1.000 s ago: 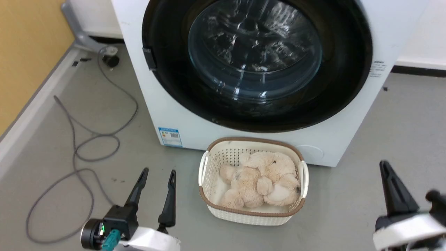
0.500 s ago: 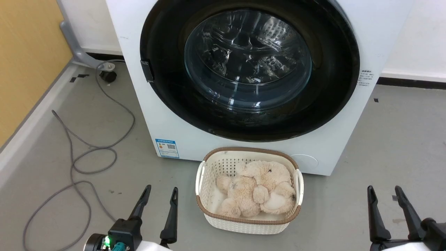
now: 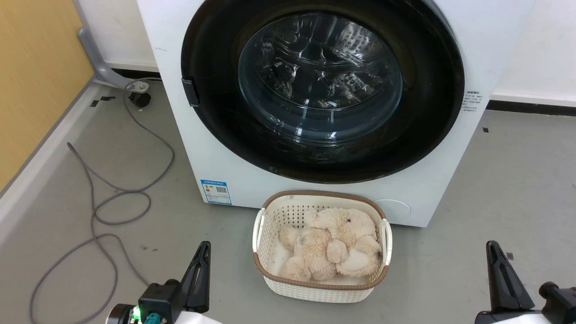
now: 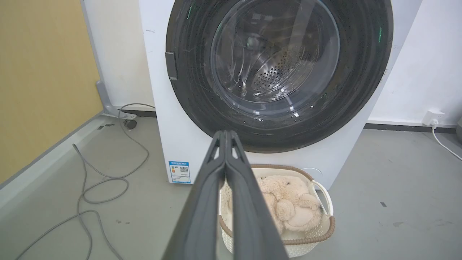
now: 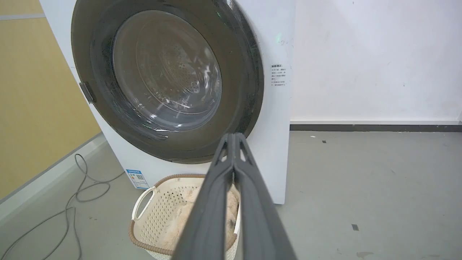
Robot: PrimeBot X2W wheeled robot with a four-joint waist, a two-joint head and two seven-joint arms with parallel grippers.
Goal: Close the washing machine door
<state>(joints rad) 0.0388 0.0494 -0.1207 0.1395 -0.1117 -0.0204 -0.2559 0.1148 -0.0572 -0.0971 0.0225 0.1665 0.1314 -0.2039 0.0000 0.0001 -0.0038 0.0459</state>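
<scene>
Glossy round black glass-centred door (image 3: 432, 112) flush in boxy white washing machine (image 3: 247, 184), white woven plastic basket (image 3: 321, 288) with beige plush toy (image 3: 333, 245) directly before it, loose grey cable (image 3: 172, 155) on floor, left gripper (image 3: 205, 245) and right gripper (image 3: 492, 247) low, fingers together.

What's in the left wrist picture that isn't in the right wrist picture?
Of the two, the left wrist view has a wall socket with a white cable, and the shut left gripper. The right wrist view has the basket's handle nearest the yellow wall, and the shut right gripper. Both have the washing machine, the washing machine door looking closed, the plush toy and the grey floor cable.
</scene>
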